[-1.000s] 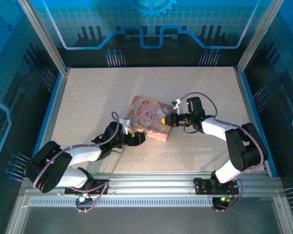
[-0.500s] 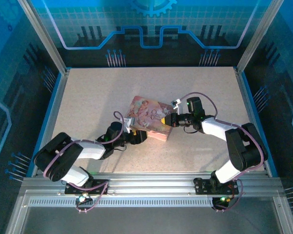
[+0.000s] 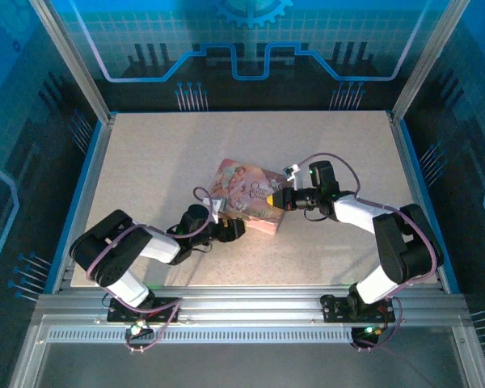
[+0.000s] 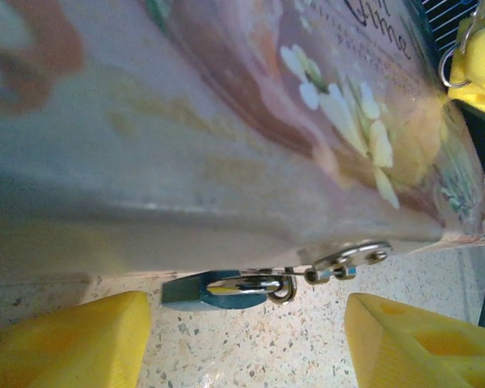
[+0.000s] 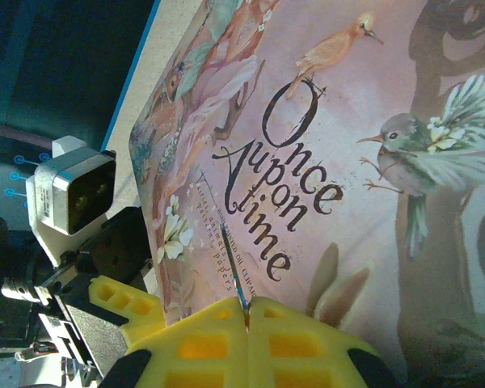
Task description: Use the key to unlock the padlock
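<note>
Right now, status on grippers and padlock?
Left gripper: jaws open, lined up on small dark metal padlock. Right gripper: jaws shut on thin metal key, over pink illustrated tin lid. Padlock hooked to tin's clasp; nothing blocking it.

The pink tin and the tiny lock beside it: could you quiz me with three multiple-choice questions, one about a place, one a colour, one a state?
1. Where is the padlock?
A on the tin's lid
B on the clasp at the side of the tin
C in the air above the tin

2. What colour are the fingers of the left pincer?
A yellow
B red
C green

3. How is the left pincer?
A shut on the padlock
B open, one finger each side of the padlock
C shut on the tin

Answers:
1 B: the left wrist view shows it hanging from the clasp on the tin's side.
2 A: both fingers are yellow.
3 B: a gap shows on either side of the padlock.
</note>
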{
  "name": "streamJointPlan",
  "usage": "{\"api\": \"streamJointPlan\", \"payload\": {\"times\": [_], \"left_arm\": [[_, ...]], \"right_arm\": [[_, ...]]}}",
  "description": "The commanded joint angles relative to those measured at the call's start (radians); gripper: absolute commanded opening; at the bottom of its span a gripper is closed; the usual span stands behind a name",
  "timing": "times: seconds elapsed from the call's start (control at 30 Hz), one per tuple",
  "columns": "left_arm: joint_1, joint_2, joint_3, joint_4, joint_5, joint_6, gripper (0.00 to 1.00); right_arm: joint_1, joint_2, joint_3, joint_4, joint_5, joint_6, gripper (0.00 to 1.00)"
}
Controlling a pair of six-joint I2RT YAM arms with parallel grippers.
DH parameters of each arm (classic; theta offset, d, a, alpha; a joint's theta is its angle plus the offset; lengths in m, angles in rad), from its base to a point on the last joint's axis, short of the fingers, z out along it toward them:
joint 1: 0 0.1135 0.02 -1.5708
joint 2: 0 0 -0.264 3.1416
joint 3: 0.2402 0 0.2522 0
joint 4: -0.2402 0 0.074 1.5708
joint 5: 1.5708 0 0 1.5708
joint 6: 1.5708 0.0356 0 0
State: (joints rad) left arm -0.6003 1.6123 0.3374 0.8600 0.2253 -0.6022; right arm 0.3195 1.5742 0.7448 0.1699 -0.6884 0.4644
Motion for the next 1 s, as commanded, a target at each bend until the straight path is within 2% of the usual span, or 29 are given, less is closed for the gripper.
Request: {"api": "streamJointPlan", "payload": {"times": [0.0,0.57,0.97], "left_arm": [[-0.011,0.022,0.01,0.071,0.016,-0.008,0.66],[-0.042,0.035,0.018,0.106,-0.023,-0.028,0.58],[-0.061,0.038,0.027,0.121,-0.076,-0.085,0.49]], "right_arm": [[-0.007,0.015,-0.043,-0.079,0.072,-0.004,0.01],[-0.005,0.015,-0.047,-0.064,0.067,0.002,0.02],[0.001,0.014,-0.046,-0.063,0.068,0.007,0.02]]}}
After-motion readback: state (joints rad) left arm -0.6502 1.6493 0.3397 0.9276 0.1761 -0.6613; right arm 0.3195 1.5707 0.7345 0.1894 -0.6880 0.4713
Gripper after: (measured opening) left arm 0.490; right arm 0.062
